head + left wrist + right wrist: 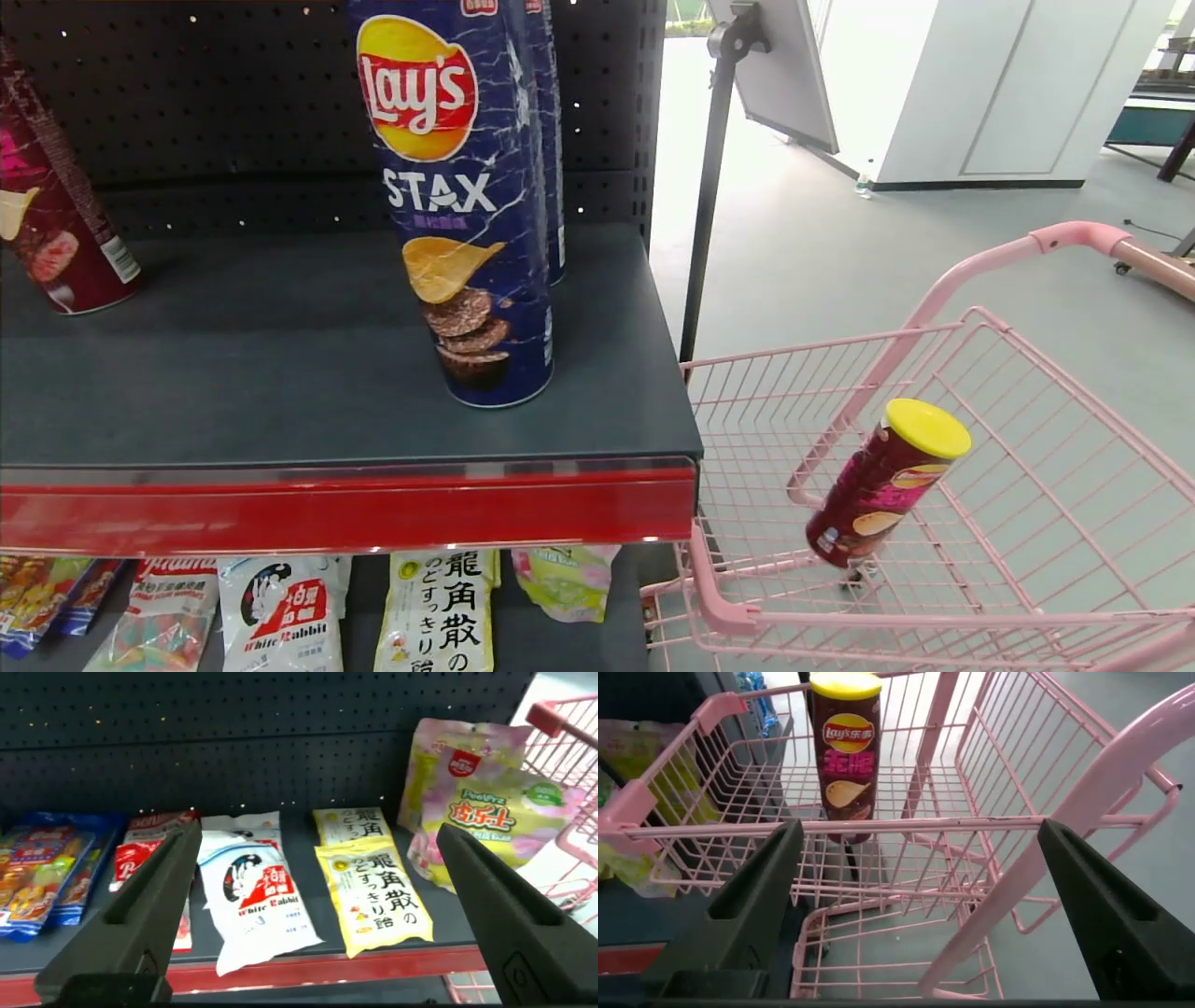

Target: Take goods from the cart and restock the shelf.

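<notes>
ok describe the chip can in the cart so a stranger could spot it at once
Look right of the dark shelf to the pink wire cart. Inside is a single tall maroon chip can. Its yellow lid and being alone in the cart set it apart from the blue cans on the shelf.

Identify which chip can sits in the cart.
The yellow-lidded maroon can, inside the pink cart; the blue cans and the other maroon can stand on the shelf.

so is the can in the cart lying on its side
No, the can stands on end in the cart, yellow lid up.
</notes>
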### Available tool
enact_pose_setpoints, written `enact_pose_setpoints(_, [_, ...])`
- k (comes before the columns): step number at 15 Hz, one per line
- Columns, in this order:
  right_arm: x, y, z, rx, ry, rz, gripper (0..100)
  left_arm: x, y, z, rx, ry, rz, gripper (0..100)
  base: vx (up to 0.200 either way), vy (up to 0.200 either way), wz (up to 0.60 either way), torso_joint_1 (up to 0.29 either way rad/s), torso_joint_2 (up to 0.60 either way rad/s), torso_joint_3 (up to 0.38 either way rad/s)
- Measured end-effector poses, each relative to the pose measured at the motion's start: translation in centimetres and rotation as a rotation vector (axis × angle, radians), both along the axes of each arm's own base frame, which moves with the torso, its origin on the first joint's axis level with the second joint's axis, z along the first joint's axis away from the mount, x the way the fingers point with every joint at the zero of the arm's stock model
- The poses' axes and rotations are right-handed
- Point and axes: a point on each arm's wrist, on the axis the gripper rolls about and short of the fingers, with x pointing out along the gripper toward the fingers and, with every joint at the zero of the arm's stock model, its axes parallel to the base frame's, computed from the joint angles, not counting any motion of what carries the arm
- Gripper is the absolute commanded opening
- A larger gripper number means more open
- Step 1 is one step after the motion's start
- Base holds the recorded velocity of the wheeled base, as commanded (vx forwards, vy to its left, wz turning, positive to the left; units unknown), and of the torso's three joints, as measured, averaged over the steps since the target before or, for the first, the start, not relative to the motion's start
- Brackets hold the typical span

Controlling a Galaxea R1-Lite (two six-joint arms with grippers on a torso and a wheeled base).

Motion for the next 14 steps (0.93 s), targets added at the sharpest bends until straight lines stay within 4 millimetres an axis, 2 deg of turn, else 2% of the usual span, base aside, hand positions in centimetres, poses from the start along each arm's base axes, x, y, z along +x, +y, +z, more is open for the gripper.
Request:
enact_pose_setpoints(13, [0.00,0.01,0.01,-0.001,-0.001,0.007,100,0.00,0.00,-0.02,-0.002,0.001,0.000,100,0.000,0.000,0.00,0.000,0.00,0.000])
enact_pose_setpoints(14, [0.00,0.01,0.01,-0.001,-0.001,0.007,100,0.00,0.00,-0.01,-0.005,0.000,0.000,100,-0.200,0.000,0.00,-0.002,0.00,0.002])
